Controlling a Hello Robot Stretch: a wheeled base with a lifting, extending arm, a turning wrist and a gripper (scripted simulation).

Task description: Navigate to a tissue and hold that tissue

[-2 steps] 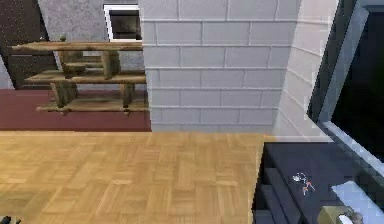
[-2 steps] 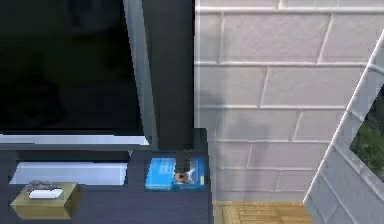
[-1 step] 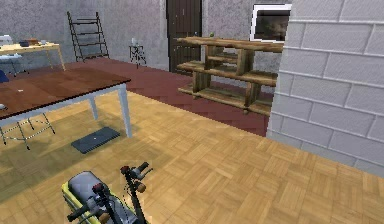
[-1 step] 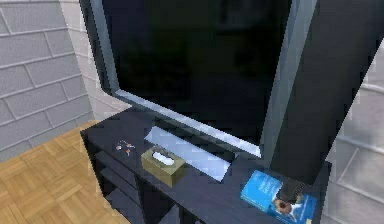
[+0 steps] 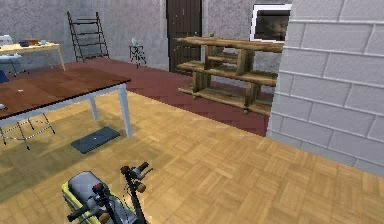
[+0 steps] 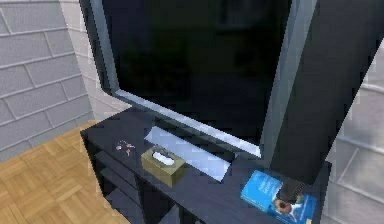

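A tan tissue box (image 6: 163, 166) with a white tissue poking out of its top stands on a dark TV stand (image 6: 215, 190), near the stand's front edge. It sits just in front of the base of a large black television (image 6: 200, 65).
Small keys (image 6: 125, 147) and a blue flat item (image 6: 277, 193) also lie on the stand. The forward view has a brown-topped table (image 5: 60, 90) at its left, a wooden shelf unit (image 5: 228, 70), a grey brick wall (image 5: 335, 80), a dark flat thing (image 5: 95, 139) and a yellow-black object (image 5: 100, 198) on the parquet.
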